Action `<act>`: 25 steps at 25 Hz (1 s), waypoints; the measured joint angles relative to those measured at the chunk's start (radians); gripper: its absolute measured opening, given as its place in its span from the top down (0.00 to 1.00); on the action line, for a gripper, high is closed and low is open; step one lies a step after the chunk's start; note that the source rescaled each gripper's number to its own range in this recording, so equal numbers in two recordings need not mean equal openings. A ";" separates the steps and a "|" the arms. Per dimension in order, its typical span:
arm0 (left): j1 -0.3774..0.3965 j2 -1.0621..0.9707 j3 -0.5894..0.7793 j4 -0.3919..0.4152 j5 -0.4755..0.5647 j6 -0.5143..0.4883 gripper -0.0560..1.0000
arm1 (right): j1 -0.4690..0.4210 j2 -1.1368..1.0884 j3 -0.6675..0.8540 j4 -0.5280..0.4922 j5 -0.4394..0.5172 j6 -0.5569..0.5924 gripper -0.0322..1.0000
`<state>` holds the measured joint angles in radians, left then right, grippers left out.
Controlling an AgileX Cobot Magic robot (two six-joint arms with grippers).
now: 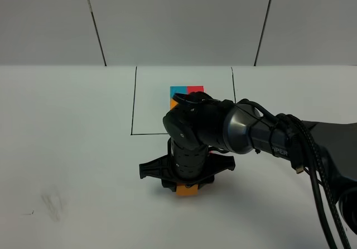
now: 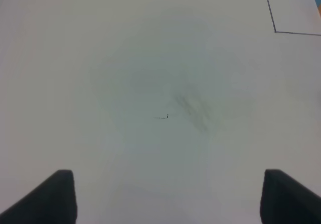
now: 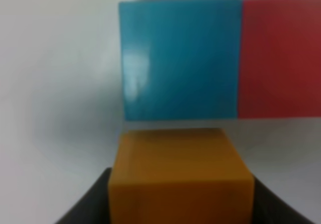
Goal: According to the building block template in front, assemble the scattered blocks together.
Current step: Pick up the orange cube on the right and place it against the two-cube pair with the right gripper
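Two cubes, blue [image 3: 179,58] and red [image 3: 281,58], already touch below the template [image 1: 187,91]. Right gripper [image 1: 187,186] clamps the orange cube [image 3: 179,176] just short of blue; next, likely seat it flush. Left gripper [image 2: 165,196] hangs spread, empty.

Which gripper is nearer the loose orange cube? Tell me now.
Right. The right gripper is shut on the orange cube; the left gripper hangs open over bare table, no loose cube in its view.
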<state>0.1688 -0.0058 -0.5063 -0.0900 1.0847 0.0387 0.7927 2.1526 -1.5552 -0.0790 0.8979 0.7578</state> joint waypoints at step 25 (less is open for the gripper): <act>0.000 0.000 0.000 0.000 0.000 0.000 0.33 | -0.008 0.008 0.000 -0.006 -0.023 -0.016 0.96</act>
<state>0.1688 -0.0058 -0.5063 -0.0900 1.0847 0.0387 0.7849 2.1603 -1.5552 -0.0845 0.8753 0.7421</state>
